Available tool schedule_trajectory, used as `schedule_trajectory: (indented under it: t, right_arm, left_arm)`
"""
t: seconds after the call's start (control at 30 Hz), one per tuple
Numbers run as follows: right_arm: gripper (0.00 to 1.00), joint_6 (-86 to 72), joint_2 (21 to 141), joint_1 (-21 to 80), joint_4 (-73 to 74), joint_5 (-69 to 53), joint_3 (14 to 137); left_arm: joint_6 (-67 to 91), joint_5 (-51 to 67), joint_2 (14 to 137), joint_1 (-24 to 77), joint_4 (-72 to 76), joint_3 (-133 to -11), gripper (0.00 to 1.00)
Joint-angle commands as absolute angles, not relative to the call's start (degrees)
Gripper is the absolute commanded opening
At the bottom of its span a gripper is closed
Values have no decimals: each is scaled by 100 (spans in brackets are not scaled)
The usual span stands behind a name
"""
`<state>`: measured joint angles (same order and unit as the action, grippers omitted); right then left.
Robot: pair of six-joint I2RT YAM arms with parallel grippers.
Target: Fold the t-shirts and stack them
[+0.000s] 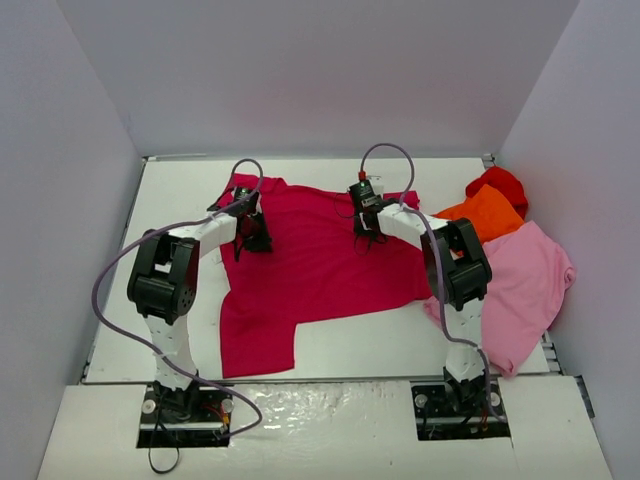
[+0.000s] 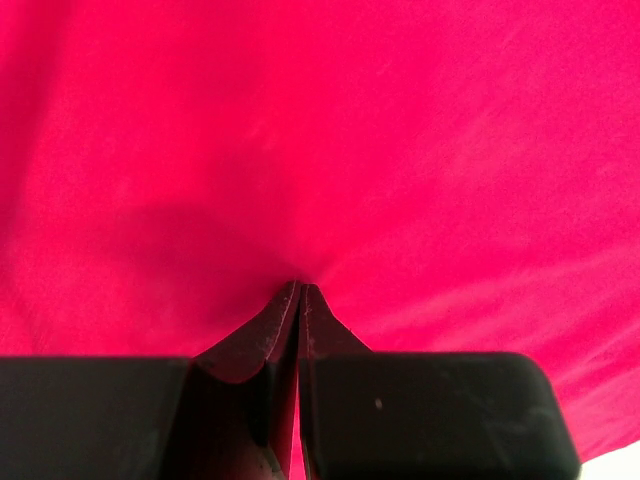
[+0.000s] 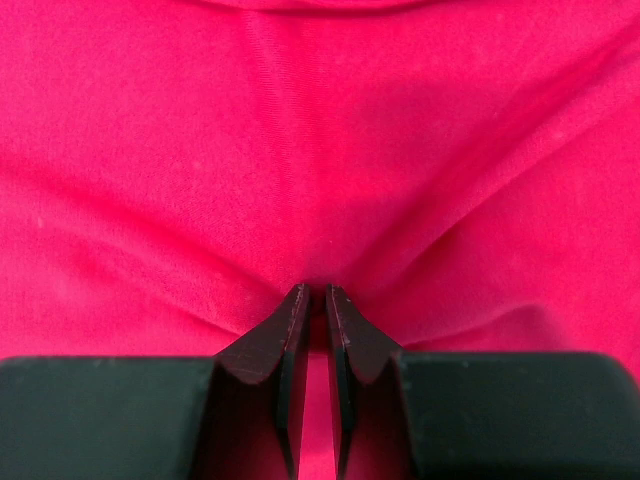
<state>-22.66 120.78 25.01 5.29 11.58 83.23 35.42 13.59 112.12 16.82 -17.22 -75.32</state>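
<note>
A crimson-magenta t-shirt [image 1: 310,265] lies spread on the white table, its lower right part cut away in an L shape. My left gripper [image 1: 252,232] is down on the shirt's left shoulder area, shut on a pinch of the cloth [image 2: 300,150]. My right gripper [image 1: 366,228] is down on the shirt's right upper part, shut on a fold of the same cloth [image 3: 320,150], which puckers toward the tips. A light pink t-shirt [image 1: 525,290], an orange one [image 1: 490,212] and a bright red one [image 1: 500,183] lie heaped at the right.
The white table [image 1: 390,340] is walled by white panels at the back and both sides. The heap of shirts lies against the right wall, overhanging the table's right edge. Purple cables loop above both arms.
</note>
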Motion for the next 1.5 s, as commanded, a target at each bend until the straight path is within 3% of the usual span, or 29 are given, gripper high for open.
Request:
schedule_trajectory:
  t: [0.0,0.27,0.53,0.73,0.8,0.97,1.17,1.47]
  right_arm:
    - [9,-2360,11480,2778,817,1300,7752]
    - [9,-2482,10879,3084,809,1463,6948]
    - [11,-2524,10793,3103,809,1700,7037]
    - [39,-2170,10971,3170,169,1173,8112]
    - [44,-1989,11307,3193,-109,785,8753]
    - [43,-1995,13153,3187,-104,-974,11434]
    - [42,-2699,14828,3147,-145,-2117,13737]
    - [45,-3563,14867,3144,-1668,-2311,12927]
  left_arm:
    - [3623,926,10463,1696,-1960,-7260,0]
    - [3533,585,9642,1696,-2153,-6680,0]
    - [3556,238,8675,1696,-2189,-6094,0]
    - [3505,-13,7278,1743,-2409,-6025,0]
    - [3556,-118,6880,1759,-2552,-5971,1]
    - [3741,195,6432,1774,-2431,-5631,13]
    - [3955,631,6582,1855,-2040,-5122,7]
    - [3860,491,6514,1906,-2037,-4888,5]
